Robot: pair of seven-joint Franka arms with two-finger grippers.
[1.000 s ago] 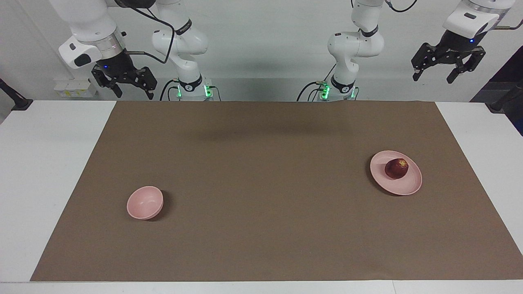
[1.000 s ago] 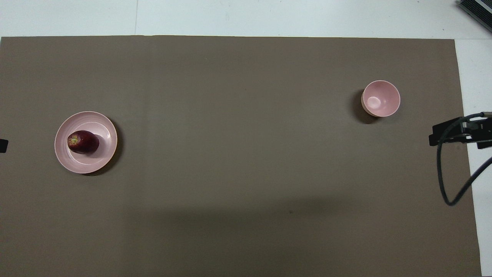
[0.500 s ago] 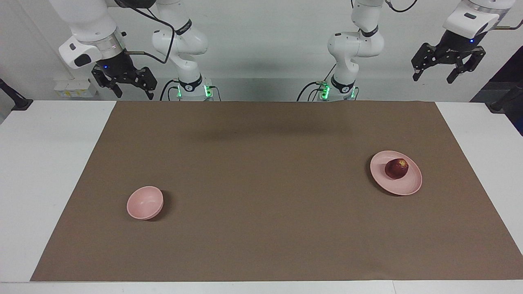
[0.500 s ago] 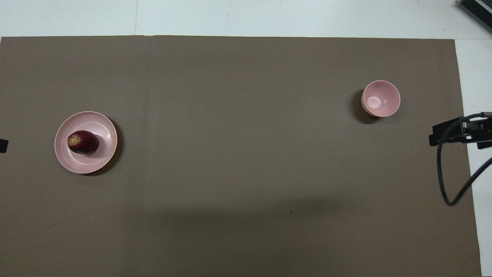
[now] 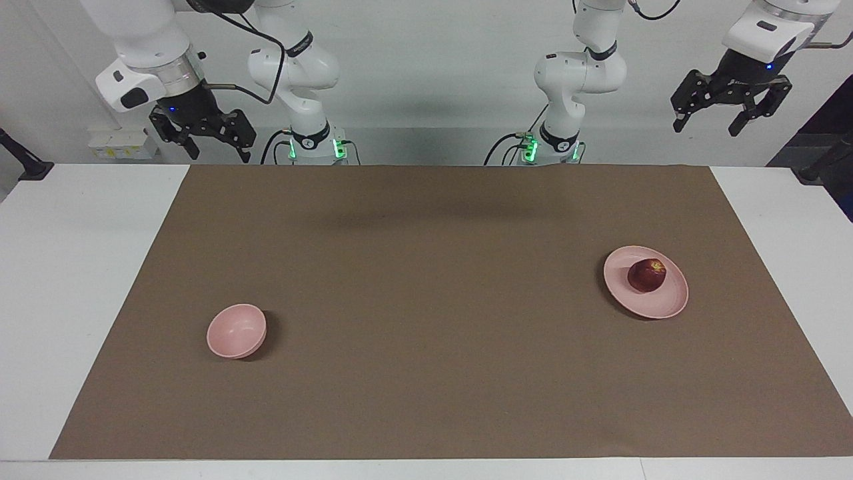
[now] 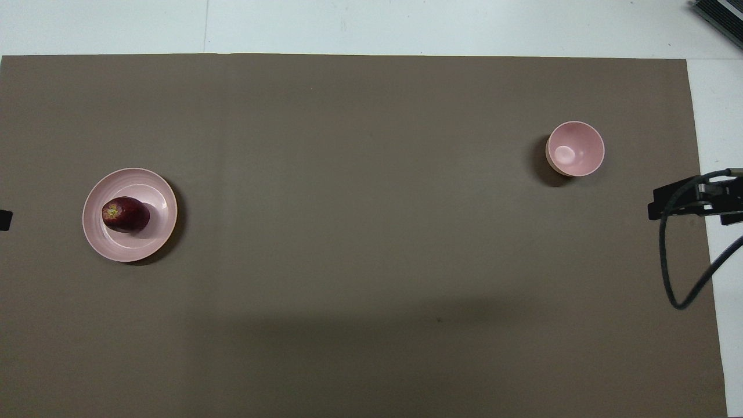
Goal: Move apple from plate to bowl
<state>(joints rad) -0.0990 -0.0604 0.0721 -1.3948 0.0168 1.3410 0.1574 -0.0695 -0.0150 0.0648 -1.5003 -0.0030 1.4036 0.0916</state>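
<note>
Presently we list: apple point(image 5: 647, 275) on plate point(image 5: 666, 308), left arm's end of desk; bowl point(image 5: 236, 331) well apart, right arm's end. Left gripper point(image 5: 710, 125), right gripper point(image 5: 220, 153): raised, open, waiting.

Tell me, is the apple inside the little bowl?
No, the apple sits on the plate, and the bowl is empty.

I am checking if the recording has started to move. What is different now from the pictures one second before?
Nothing visibly changed. The apple lies on the plate, the bowl is empty, and both hands, left and right, hang open near the robots' bases, holding nothing.
</note>
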